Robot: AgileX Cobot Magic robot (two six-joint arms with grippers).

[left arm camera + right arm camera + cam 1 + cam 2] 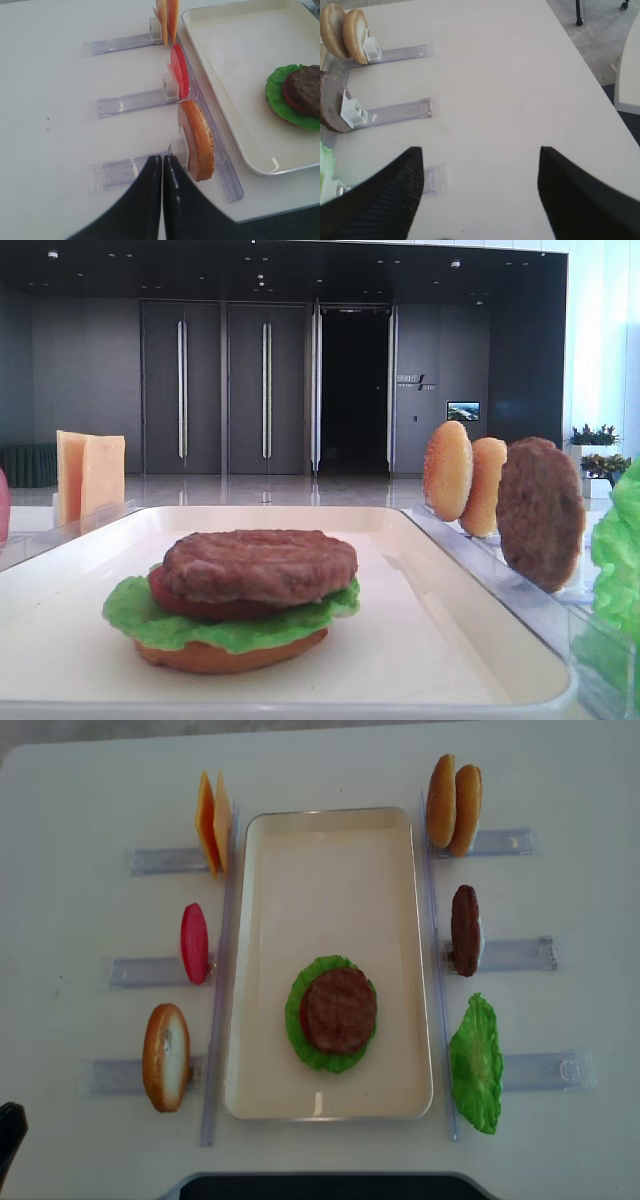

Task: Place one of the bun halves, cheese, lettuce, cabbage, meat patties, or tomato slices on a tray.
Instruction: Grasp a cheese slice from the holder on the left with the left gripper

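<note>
The cream tray (pixel 268 910) holds a stack: bun half, lettuce (pixel 300 1035), tomato, and a meat patty (pixel 339 1010) on top. In racks to its left stand two cheese slices (pixel 212 832), a tomato slice (pixel 194 942) and a bun half (pixel 166 1056). To its right stand two bun halves (pixel 455 805), a patty (pixel 465 930) and a lettuce leaf (pixel 476 1063). My left gripper (pixel 162 159) is shut and empty, its tips just left of the near bun half (pixel 197 140). The right gripper (pixel 480 149) is open over bare table, right of the racks, holding nothing.
Clear plastic racks (pixel 160 860) jut outward from both long sides of the tray. The white table's front edge (pixel 280 212) runs just below the tray's near end. Past the table's right edge there is grey floor (pixel 600 30).
</note>
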